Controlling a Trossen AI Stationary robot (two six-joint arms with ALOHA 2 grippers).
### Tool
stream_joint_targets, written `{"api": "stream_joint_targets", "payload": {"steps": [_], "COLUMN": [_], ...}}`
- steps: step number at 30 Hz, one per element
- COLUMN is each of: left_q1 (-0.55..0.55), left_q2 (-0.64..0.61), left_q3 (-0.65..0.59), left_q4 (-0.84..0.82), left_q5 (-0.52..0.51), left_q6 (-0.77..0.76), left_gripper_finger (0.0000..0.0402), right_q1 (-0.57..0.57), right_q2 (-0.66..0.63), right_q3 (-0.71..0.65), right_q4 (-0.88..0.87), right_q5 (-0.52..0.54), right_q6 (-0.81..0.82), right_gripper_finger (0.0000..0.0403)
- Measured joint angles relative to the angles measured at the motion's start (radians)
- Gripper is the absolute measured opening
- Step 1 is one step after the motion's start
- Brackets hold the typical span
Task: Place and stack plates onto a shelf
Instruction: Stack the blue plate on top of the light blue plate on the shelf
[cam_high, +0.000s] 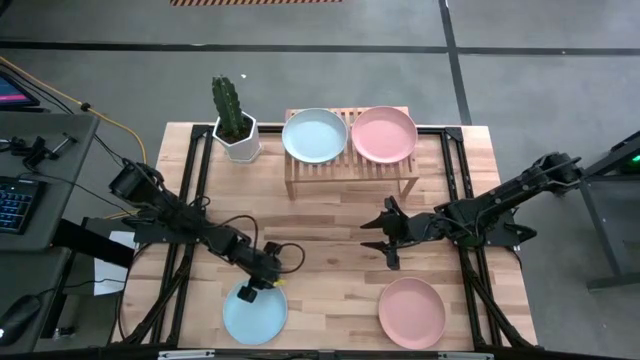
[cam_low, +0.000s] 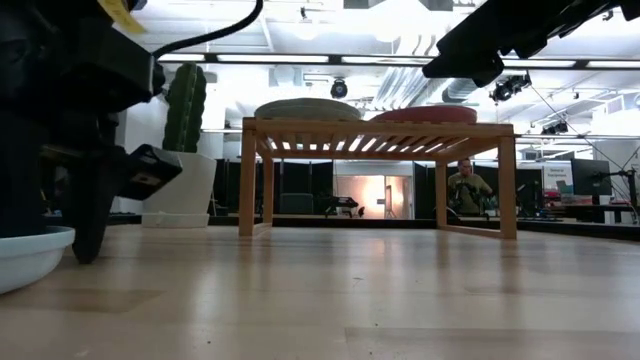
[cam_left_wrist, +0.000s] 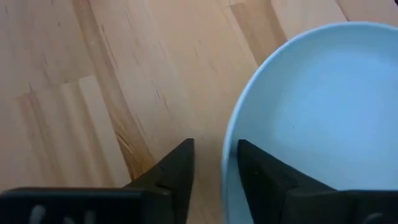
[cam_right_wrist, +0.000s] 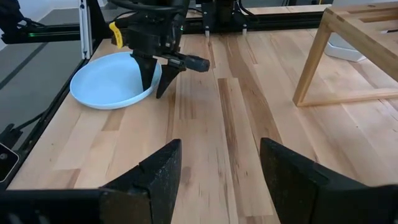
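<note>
A light blue plate (cam_high: 254, 318) and a pink plate (cam_high: 412, 312) lie flat on the table near its near edge. The wooden shelf (cam_high: 350, 178) stands at the far edge, with a pale plate (cam_high: 315, 135) and a pink plate (cam_high: 384, 133) side by side on its slats. My left gripper (cam_high: 262, 288) is open at the blue plate's far rim, pointing down. My right gripper (cam_high: 378, 235) is open above bare table right of centre and touches nothing. My left gripper (cam_left_wrist: 216, 146) comes from above, pointing down, astride the blue plate's far rim (cam_left_wrist: 231, 134). One finger (cam_left_wrist: 264, 171) is inside the plate and the other (cam_left_wrist: 177, 165) outside over the table. The jaws are apart; whether a pad touches the rim I cannot tell. The plate lies flat.
A cactus in a white pot (cam_high: 238, 135) stands left of the shelf at the far edge. Black rails run along the table's left and right sides. Bare wood (cam_high: 320, 230) lies between the shelf and the two near plates.
</note>
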Motion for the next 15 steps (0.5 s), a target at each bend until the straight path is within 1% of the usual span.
{"api": "stream_joint_targets", "payload": {"steps": [2, 5, 6, 8, 10, 12, 15], "left_q1": [0.008, 0.025, 0.033, 0.05, 0.065, 0.088, 0.138], "left_q2": [-0.006, -0.029, -0.044, -0.078, -0.118, -0.175, -0.269], "left_q3": [0.0, -0.004, -0.005, -0.004, -0.004, -0.004, 0.022], "left_q4": [-0.004, -0.029, -0.035, -0.04, -0.069, -0.105, -0.2], "left_q5": [0.025, 0.098, 0.117, 0.138, 0.145, 0.174, 0.206], "left_q6": [-0.014, -0.059, -0.069, -0.088, -0.096, -0.111, -0.174], "left_gripper_finger": [0.0082, 0.0022, 0.0012, 0.001, 0.0006, 0.0004, 0.0003], "right_q1": [0.0, 0.0, 0.0, 0.0, 0.0, 0.0, 0.0], "right_q2": [0.0, 0.0, 0.0, 0.0, 0.0, 0.0, 0.0], "right_q3": [0.0, 0.0, 0.0, 0.0, 0.0, 0.0, 0.0], "right_q4": [0.0, 0.0, 0.0, 0.0, -0.003, -0.008, -0.018], "right_q5": [0.0, 0.0, 0.0, 0.0, 0.0, 0.0, 0.0], "right_q6": [-0.004, -0.007, -0.007, -0.007, -0.007, -0.007, -0.007], "right_gripper_finger": [0.0199, 0.0199, 0.0199, 0.0199, 0.0199, 0.0199, 0.0199]}}
